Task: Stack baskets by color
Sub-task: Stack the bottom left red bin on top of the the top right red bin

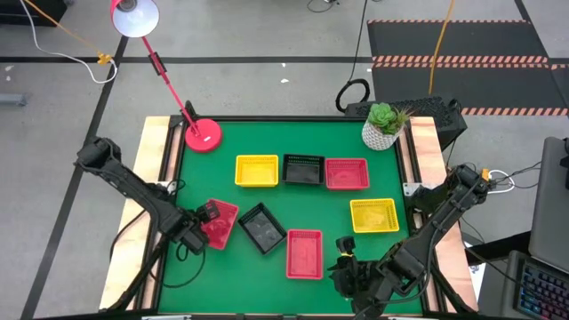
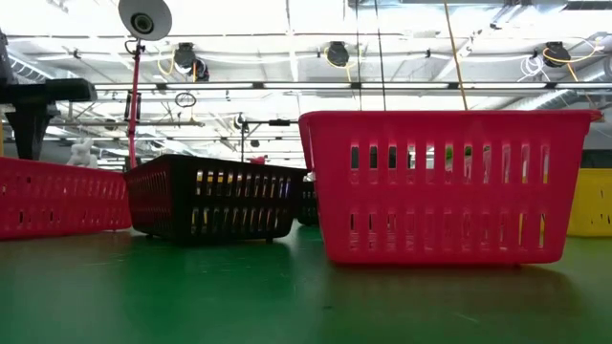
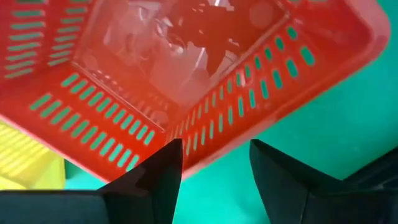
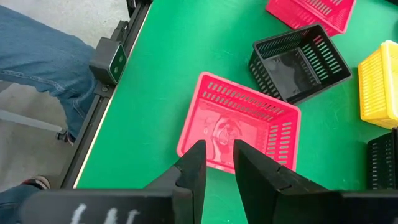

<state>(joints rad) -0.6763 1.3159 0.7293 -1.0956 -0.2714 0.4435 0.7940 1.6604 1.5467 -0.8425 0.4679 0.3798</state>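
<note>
Several baskets stand on the green table (image 1: 338, 142). A yellow (image 1: 256, 170), a black (image 1: 303, 169) and a red one (image 1: 347, 173) form a far row. Nearer are a yellow basket (image 1: 374, 215), a black one (image 1: 262, 228), a red one (image 1: 304, 253) and a tilted-angle red basket (image 1: 220, 222) at the left. My left gripper (image 1: 194, 233) is open, pointing steeply down at that left red basket (image 3: 186, 74). My right gripper (image 1: 342, 265) hovers above the near red basket (image 4: 239, 124), its fingers (image 4: 217, 149) a little apart with nothing between them. My left gripper comes from above at one corner of the left red basket (image 3: 189, 158), and the open fingers stand on either side of that corner. Whether a fingertip (image 3: 171, 155) touches the rim, I cannot tell. The basket rests flat on the table.
A red lamp base (image 1: 203, 135) stands at the far left corner and a white plant pot (image 1: 382, 129) at the far right. A person in jeans (image 4: 37, 56) sits beyond the table's edge. Bare green shows along the near edge.
</note>
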